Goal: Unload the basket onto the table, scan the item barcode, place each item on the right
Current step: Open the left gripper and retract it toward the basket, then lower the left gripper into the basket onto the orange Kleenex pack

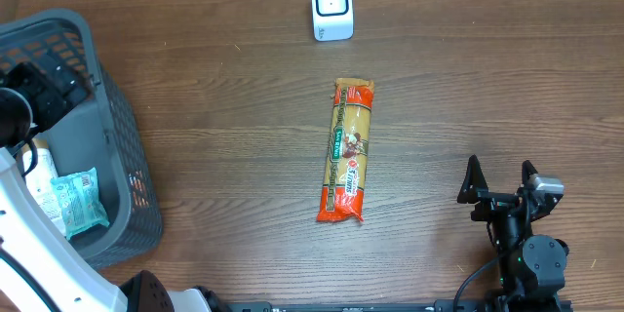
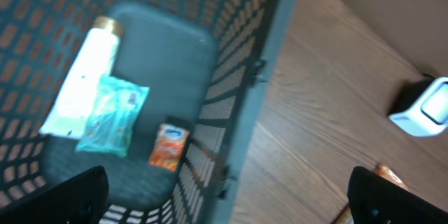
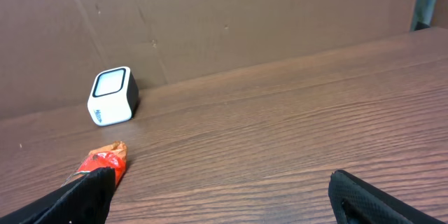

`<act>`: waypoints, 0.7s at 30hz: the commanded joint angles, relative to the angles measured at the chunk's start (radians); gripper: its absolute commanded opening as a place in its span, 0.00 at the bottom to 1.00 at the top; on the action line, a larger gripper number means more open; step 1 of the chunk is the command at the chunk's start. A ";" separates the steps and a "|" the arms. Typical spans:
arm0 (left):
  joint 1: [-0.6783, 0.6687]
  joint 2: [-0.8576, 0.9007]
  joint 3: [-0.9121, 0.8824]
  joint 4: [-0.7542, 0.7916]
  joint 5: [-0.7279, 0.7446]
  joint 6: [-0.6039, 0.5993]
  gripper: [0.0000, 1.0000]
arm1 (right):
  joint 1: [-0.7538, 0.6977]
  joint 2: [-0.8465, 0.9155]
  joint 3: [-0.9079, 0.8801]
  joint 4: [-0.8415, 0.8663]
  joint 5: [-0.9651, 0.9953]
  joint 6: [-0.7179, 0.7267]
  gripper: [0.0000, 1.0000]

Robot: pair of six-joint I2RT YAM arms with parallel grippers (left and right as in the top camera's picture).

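Overhead | pasta packet (image 1: 347,151) lies flat mid-table, well apart from scanner (image 1: 331,7) | right gripper (image 1: 500,181) spread, empty, nearer | left gripper (image 2: 227,199) spread over basket (image 1: 117,146) | pinch packet across its width; barcode not visible, possibly underneath, so turn it to face scanner

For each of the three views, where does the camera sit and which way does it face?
Overhead: above the table, looking straight down on pasta packet, scanner, basket; left arm and right pincer show.
Left wrist: above the basket, looking down into it; left pincer open, fingers in the bottom corners.
Right wrist: low over the table, facing scanner and back wall; its open fingers below.
All three show the scanner.
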 commanded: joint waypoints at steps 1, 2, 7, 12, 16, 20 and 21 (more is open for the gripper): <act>0.035 -0.023 0.016 -0.019 -0.039 0.004 1.00 | 0.000 -0.010 0.021 -0.011 0.018 -0.006 1.00; 0.047 -0.023 0.016 -0.025 -0.039 0.004 1.00 | 0.000 -0.010 0.021 -0.011 0.018 -0.006 1.00; 0.112 -0.023 0.016 -0.052 -0.039 0.005 0.99 | 0.000 -0.010 0.021 -0.011 0.018 -0.006 1.00; 0.185 -0.023 0.005 -0.053 -0.038 0.009 1.00 | 0.000 -0.010 0.021 -0.011 0.018 -0.006 1.00; 0.224 -0.023 -0.041 -0.028 -0.035 0.047 1.00 | 0.000 -0.010 0.021 -0.011 0.018 -0.006 1.00; 0.226 -0.023 -0.127 0.006 -0.039 0.071 0.94 | 0.000 -0.010 0.021 -0.011 0.018 -0.006 1.00; 0.226 -0.023 -0.147 0.014 -0.039 0.071 0.94 | 0.000 -0.010 0.021 -0.011 0.018 -0.006 1.00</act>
